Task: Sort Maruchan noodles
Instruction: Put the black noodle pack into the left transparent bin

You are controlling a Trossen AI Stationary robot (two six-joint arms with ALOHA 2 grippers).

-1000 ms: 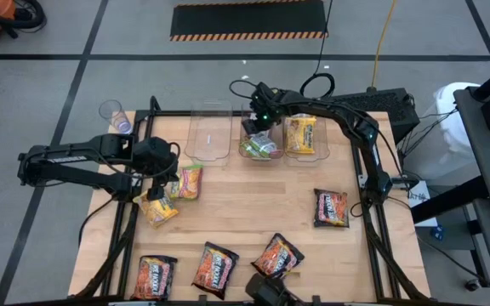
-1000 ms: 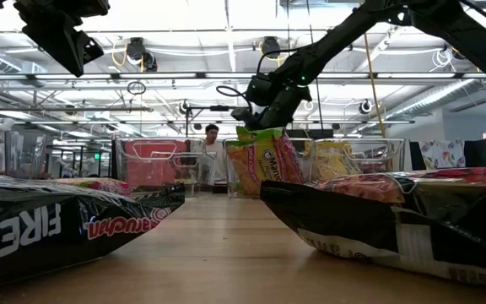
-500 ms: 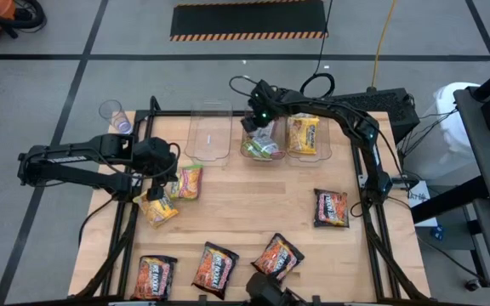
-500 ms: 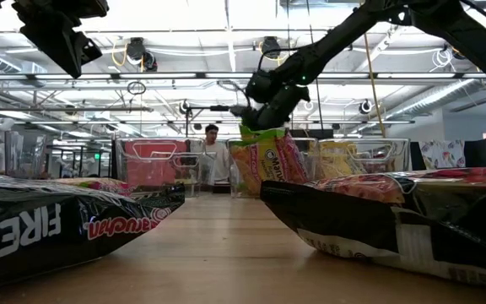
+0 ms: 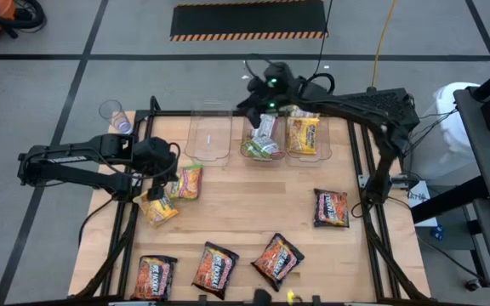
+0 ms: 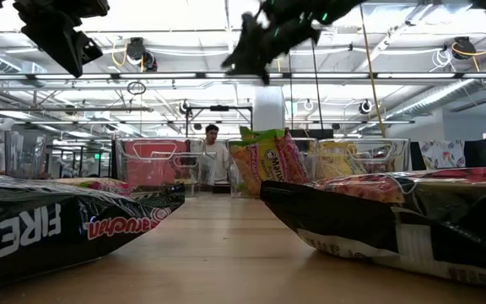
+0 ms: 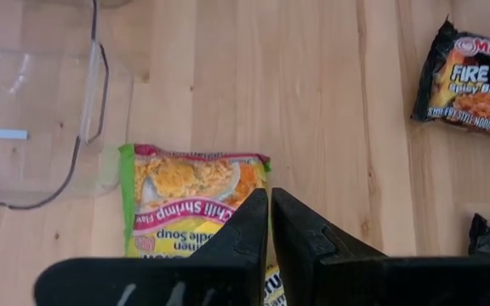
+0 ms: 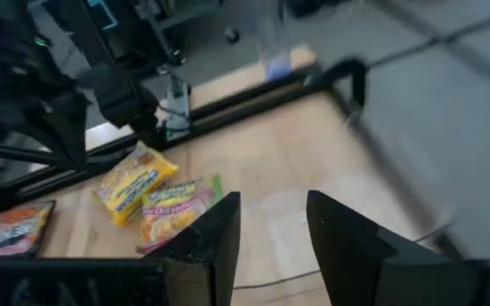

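From above we see the left arm stretched in from the table's left edge, its elbow low and its wrist bent down over the left side of the board. The left gripper [image 5: 156,197] sits just beside a green-edged packet [image 5: 189,181] and, as far as we can judge, hangs empty above a yellow packet [image 5: 162,208]; in the wrist view its fingers [image 7: 247,225] are almost touching, with only a sliver of yellow wrapper on the table showing between them.

The right arm reaches along the far edge, and the right gripper [image 5: 270,82] is raised above the bins, its fingers [image 8: 215,229] partly open with nothing between them.

Below it, green-edged packets stand in the middle bin [image 5: 262,155], a yellow packet lies in the right bin [image 5: 303,155], and the left bin [image 5: 208,134] holds none. Four dark packets [image 5: 213,269] lie near the front and right of the table [image 5: 245,204].
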